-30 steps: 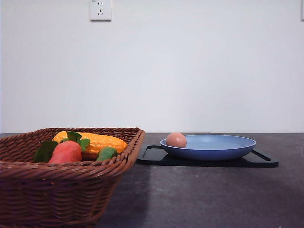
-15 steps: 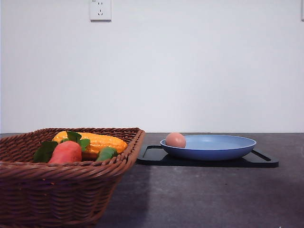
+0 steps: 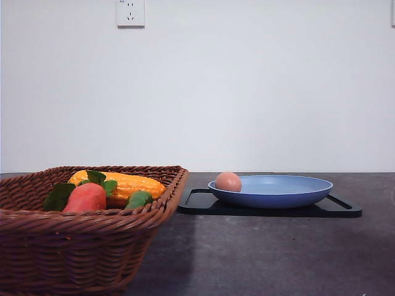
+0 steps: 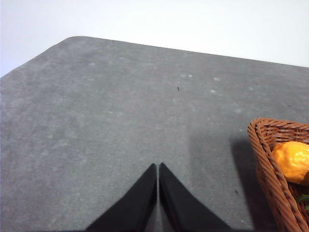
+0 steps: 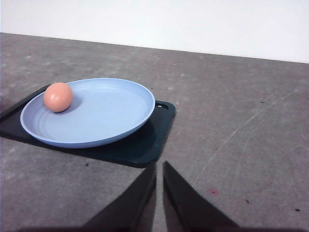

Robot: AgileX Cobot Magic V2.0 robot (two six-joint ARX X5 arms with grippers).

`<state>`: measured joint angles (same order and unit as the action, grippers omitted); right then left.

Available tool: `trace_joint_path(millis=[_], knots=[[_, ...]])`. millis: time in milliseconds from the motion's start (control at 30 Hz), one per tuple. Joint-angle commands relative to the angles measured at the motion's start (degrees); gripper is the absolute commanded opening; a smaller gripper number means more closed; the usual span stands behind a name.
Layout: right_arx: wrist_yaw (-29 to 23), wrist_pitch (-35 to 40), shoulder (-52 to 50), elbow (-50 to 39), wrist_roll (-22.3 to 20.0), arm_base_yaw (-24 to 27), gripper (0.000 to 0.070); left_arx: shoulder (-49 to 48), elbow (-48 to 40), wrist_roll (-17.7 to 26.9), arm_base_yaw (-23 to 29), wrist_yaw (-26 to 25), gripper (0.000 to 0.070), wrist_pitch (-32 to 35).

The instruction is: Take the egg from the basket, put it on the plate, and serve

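The egg point(image 3: 228, 181) lies in the plate point(image 3: 290, 196), against its rim on the side nearest the basket point(image 3: 80, 246), well apart from it. It looks almost round, so its long axis cannot be told. The plate sits on a black tray point(image 3: 342, 209) on the counter point(image 3: 265, 259). The left claw point(image 4: 158, 166) and right claw point(image 5: 159, 165) are both closed, empty, above bare counter.

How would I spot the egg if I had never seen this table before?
Find the flat black tray to the right of the wicker basket; a wide blue plate rests on it. The egg lies at the plate's left edge: small, smooth, pinkish-tan, unlike the larger leafy orange-red vegetable in the basket.
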<state>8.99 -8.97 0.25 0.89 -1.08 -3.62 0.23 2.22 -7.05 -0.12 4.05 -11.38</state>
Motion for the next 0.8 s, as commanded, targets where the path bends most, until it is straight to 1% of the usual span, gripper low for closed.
trace_joint_path(millis=[0, 767], knots=[[-0.1, 0.2, 0.0, -0.4, 0.7, 0.0, 0.0, -0.1, -1.1, -0.1, 0.1, -0.2, 0.0, -0.7], [-0.1, 0.2, 0.0, -0.4, 0.7, 0.0, 0.0, -0.1, -1.1, -0.1, 0.1, -0.2, 0.0, -0.7]])
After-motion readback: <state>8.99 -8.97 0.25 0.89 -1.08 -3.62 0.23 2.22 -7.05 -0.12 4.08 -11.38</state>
